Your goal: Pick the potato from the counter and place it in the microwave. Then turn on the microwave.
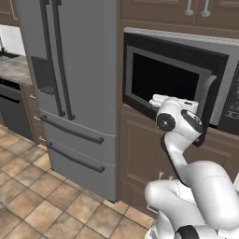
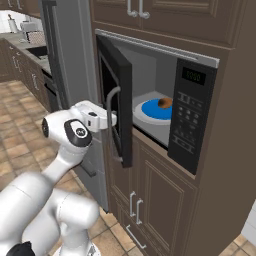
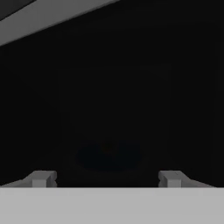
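The gripper (image 3: 109, 178) faces the dark glass of the microwave door (image 2: 116, 102) at close range. In the hand view its two finger tips (image 3: 41, 178) rise at about seven and five o'clock, set wide apart with nothing between them; the jaws hold nothing. Through the glass, a dim blue oval shows just above the tips, near six o'clock.

In the right base view the white hand reaches from the arm at nine o'clock to the outer face of the door, beside its curved grey handle (image 2: 111, 125). Whether it touches the door cannot be told. The door stands swung out, roughly half open.

The microwave (image 2: 192, 115) is built into brown cabinets. Inside it sits a blue plate (image 2: 152, 111) on the pale floor of the cavity, and the potato (image 2: 165, 102), small and brown, rests at the plate's two o'clock edge. The button panel (image 2: 189, 122) lies at three o'clock of the opening, its display lit.

Judging by this, the first half of the task is finished: the potato is already in the microwave. What remains, it seems, is to push the door shut and then press the start button on the panel.

A tall grey fridge (image 1: 74, 88) stands at nine o'clock of the microwave.
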### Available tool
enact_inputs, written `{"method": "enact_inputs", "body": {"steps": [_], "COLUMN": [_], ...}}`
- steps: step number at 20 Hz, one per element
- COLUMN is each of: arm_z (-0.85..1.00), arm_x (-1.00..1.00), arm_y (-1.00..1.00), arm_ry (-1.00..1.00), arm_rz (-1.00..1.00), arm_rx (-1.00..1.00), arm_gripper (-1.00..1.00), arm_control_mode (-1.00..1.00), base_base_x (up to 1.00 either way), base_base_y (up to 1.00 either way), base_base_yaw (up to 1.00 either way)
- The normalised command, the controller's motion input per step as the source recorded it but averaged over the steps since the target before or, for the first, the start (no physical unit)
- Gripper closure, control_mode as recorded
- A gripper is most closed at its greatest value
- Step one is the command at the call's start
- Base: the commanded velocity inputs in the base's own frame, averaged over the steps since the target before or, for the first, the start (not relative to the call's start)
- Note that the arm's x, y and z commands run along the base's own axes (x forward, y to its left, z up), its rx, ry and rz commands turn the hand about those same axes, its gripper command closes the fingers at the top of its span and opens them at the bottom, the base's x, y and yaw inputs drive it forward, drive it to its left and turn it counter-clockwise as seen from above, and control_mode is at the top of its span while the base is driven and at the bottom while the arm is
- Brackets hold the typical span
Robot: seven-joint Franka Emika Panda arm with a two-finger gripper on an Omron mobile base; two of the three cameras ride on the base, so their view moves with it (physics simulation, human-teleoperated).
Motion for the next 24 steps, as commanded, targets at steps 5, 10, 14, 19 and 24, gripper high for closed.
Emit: {"method": "enact_inputs", "body": {"steps": [5,10,14,19,24], "arm_z": [-0.05,-0.03,0.00,0.00,0.00], "arm_x": [0.06,0.23,0.30,0.27,0.23], "arm_y": [-0.30,-0.20,-0.23,-0.23,-0.21], "arm_ry": [0.00,0.00,0.00,0.00,0.00], "arm_rz": [0.01,0.00,0.00,0.00,0.00], "arm_rx": [0.00,0.00,0.00,0.00,0.00], "arm_gripper": [-1.00,-1.00,-1.00,-1.00,-1.00], "arm_control_mode": [-1.00,-1.00,-1.00,-1.00,-1.00], "base_base_x": [0.00,0.00,0.00,0.00,0.00], "base_base_y": [0.00,0.00,0.00,0.00,0.00], "base_base_yaw": [0.00,0.00,0.00,0.00,0.00]}}
